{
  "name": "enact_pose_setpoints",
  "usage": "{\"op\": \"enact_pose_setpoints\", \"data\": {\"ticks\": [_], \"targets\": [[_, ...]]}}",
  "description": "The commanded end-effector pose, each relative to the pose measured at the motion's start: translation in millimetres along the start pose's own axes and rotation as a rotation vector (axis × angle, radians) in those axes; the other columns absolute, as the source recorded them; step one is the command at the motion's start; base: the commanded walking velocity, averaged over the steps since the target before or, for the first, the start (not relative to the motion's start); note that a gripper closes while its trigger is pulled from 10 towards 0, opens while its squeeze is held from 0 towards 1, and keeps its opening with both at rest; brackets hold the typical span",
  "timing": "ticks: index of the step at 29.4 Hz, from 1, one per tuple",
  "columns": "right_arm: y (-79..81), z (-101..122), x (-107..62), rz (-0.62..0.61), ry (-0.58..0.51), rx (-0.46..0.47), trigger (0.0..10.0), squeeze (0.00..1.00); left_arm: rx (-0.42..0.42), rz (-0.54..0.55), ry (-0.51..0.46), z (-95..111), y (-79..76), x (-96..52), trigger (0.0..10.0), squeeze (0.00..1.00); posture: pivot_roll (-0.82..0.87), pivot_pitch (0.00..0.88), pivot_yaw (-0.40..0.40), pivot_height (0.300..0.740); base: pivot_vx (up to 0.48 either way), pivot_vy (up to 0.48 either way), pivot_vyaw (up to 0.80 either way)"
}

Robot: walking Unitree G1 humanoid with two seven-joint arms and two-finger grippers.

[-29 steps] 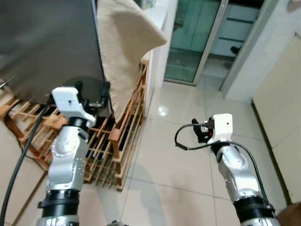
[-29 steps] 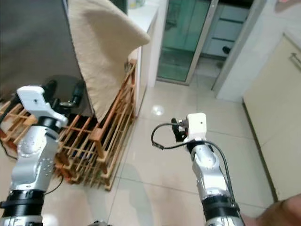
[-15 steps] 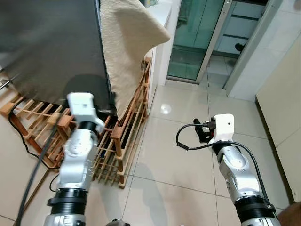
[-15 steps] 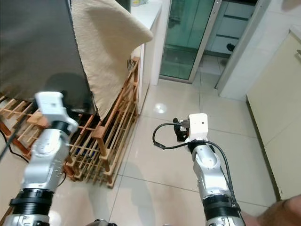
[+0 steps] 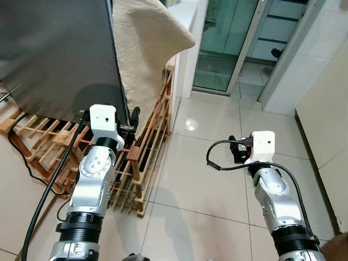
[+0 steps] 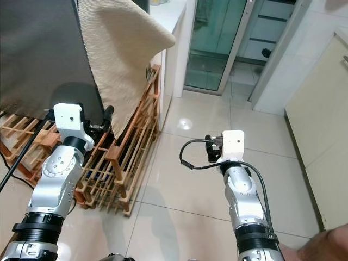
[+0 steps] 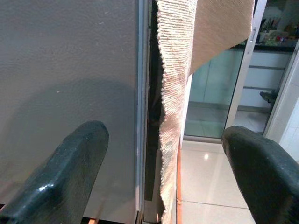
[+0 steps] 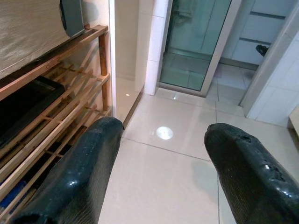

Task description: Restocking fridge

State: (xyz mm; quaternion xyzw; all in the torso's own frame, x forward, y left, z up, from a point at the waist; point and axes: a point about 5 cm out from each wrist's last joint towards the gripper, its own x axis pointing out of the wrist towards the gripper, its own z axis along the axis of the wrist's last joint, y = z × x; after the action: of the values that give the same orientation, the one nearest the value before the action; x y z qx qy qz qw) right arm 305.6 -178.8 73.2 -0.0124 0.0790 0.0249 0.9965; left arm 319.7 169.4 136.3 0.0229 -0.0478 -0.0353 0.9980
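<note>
The dark grey fridge [image 5: 54, 54] stands at my upper left on a wooden slatted rack [image 5: 147, 157], its door closed. A beige woven cloth [image 5: 144, 49] hangs over its right side. My left gripper [image 7: 163, 182] is open and raised in front of the fridge's lower right corner. In the left wrist view its fingers [image 7: 70, 177] straddle the door's edge [image 7: 140, 107] and the cloth's hem [image 7: 175, 93]. My right gripper [image 8: 163, 172] is open and holds nothing, hovering over the tiled floor [image 5: 201, 179] to the right of the rack.
A black cable [image 5: 32, 163] runs from my left arm down across the rack. A glass sliding door [image 5: 228, 43] lies ahead past a white counter [image 5: 187, 22]. A cream cabinet [image 5: 326, 109] lines the right side. Open floor lies between rack and cabinet.
My left arm has swung right, from in front of the fridge's face to its lower right corner by the cloth. The right arm has hardly moved.
</note>
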Motion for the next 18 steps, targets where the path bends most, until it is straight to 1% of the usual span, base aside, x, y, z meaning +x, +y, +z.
{"op": "enact_pose_setpoints", "data": {"ticks": [1, 13, 18], "targets": [[-4.6, 3.6, 2.8, -0.018, 0.001, -0.003, 10.0, 0.17, -0.005, -0.001, 0.012, -2.6, -2.0, 0.5, 10.0, 0.00, -0.08, 0.000, -0.031, 0.740, 0.000, 0.000, 0.00], [-2.4, 5.0, 5.0, -0.013, -0.001, -0.013, 10.0, 0.17, -0.010, -0.002, 0.022, -5.6, -3.6, -0.4, 10.0, 0.00, -0.07, 0.000, -0.040, 0.740, 0.000, 0.000, 0.00], [-2.9, 5.0, 6.8, -0.015, 0.003, -0.023, 10.0, 0.16, -0.011, -0.011, 0.030, -8.1, -9.0, 1.5, 10.0, 0.00, -0.08, 0.000, -0.040, 0.740, 0.000, 0.000, 0.00]]}}
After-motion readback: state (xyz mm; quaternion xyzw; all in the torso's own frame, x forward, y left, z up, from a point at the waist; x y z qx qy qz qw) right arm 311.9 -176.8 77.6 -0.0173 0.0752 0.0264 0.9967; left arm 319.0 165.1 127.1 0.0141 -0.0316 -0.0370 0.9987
